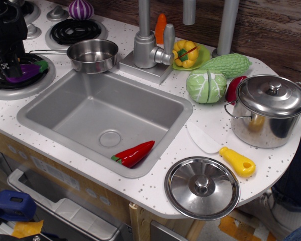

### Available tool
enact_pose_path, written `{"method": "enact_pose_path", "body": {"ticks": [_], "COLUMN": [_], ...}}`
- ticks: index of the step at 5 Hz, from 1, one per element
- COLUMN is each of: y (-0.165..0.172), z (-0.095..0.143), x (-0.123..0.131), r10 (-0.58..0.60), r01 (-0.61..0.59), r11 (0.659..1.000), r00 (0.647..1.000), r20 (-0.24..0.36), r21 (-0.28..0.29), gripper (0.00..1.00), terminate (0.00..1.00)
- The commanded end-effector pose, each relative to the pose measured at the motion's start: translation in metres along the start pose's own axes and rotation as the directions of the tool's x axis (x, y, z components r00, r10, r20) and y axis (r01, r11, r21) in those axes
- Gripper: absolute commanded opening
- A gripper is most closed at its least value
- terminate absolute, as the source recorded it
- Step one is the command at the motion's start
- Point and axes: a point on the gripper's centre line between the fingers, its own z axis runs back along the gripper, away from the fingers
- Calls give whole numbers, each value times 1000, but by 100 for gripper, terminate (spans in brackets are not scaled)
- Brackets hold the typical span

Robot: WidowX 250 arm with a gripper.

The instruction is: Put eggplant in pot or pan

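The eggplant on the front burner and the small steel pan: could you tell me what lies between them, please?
Nothing stands between them in the observation.image view. The eggplant lies on the burner, and only the burner's rim and bare speckled counter separate it from the pan.

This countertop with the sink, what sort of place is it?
Most likely a child's play kitchen, not a real one: a small grey sink with a faucet, coil burners, and glossy plastic vegetables such as the cabbage.
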Motion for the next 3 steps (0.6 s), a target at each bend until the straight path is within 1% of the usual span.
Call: {"method": "enact_pose_path", "body": {"ticks": [1, 2, 3], "y": [4, 1, -2], "z": [1, -7, -11], "x": [-8, -9, -9], "r10": [43, 64, 89], "r01": [-44, -65, -88], "r11": [999, 998, 996], "r00": [999, 997, 994], "r20": [19, 43, 62], "r21": [28, 7, -24], "gripper": [100, 100, 0], "terminate": [0, 0, 0]}}
